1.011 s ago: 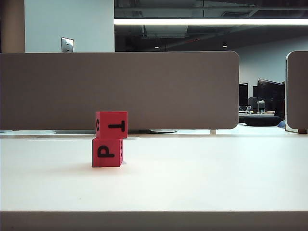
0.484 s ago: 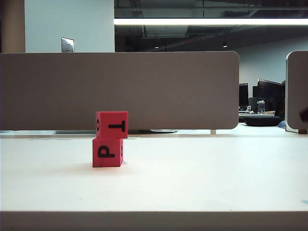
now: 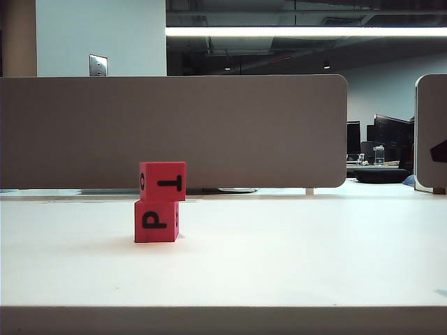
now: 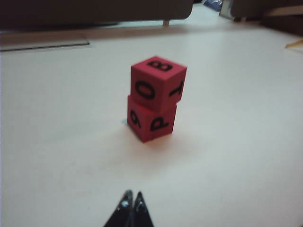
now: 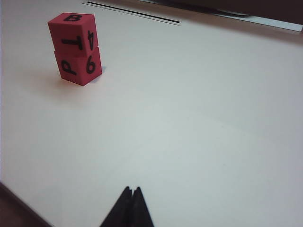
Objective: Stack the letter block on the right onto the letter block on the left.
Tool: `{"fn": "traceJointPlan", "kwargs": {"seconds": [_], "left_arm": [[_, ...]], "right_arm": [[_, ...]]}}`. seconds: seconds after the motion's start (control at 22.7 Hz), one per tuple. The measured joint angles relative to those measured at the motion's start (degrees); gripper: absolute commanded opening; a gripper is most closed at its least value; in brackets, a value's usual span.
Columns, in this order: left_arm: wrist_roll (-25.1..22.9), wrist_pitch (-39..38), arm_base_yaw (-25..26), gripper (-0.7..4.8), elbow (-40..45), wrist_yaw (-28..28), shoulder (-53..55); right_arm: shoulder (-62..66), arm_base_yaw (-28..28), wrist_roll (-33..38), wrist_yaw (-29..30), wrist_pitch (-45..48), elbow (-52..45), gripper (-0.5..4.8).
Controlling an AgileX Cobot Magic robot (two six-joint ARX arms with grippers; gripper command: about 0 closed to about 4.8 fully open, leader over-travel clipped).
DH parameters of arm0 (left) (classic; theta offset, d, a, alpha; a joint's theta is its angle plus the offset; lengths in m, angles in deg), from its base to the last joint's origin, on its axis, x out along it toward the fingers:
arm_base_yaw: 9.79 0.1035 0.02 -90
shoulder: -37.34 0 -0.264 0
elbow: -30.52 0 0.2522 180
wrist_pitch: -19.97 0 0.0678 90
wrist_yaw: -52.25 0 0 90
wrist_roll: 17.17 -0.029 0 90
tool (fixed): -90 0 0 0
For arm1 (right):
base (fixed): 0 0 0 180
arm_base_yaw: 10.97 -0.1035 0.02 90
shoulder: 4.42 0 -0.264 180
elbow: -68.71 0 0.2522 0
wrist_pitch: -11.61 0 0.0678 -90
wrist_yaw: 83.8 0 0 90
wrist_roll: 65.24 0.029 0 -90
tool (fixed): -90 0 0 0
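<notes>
Two red letter blocks stand stacked on the white table. The upper block (image 3: 162, 181) shows a T and rests on the lower block (image 3: 156, 221), which shows a P. The left wrist view has the upper block (image 4: 157, 85) over the lower block (image 4: 151, 124), well ahead of my left gripper (image 4: 132, 195), which is shut and empty. The right wrist view shows the same upper block (image 5: 72, 34) on the lower block (image 5: 79, 67), far from my right gripper (image 5: 131, 190), also shut and empty. Only the right gripper's fingertips show in the exterior view.
The white table (image 3: 293, 251) stretches wide around the stack. A grey partition panel (image 3: 209, 129) runs along its far edge, with a second panel (image 3: 431, 132) at the far right. A dark bit of the right arm (image 3: 440, 151) pokes in at the right edge.
The stack has stayed still. A dark part of the right arm has come into the exterior view at the right edge and risen a little.
</notes>
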Motion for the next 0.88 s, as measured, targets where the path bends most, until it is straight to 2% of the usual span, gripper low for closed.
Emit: {"fn": "traceJointPlan", "kwargs": {"seconds": [0.31, 0.88], "left_arm": [[-0.02, -0.28, -0.02, -0.05, 0.07, 1.20, -0.13], [-0.04, -0.31, -0.02, -0.05, 0.07, 1.14, -0.13]], "right_arm": [[0.00, 0.00, -1.99, 2.10, 1.92, -0.68, -0.07], [0.00, 0.00, -2.01, 2.32, 1.92, -0.68, -0.07]]}}
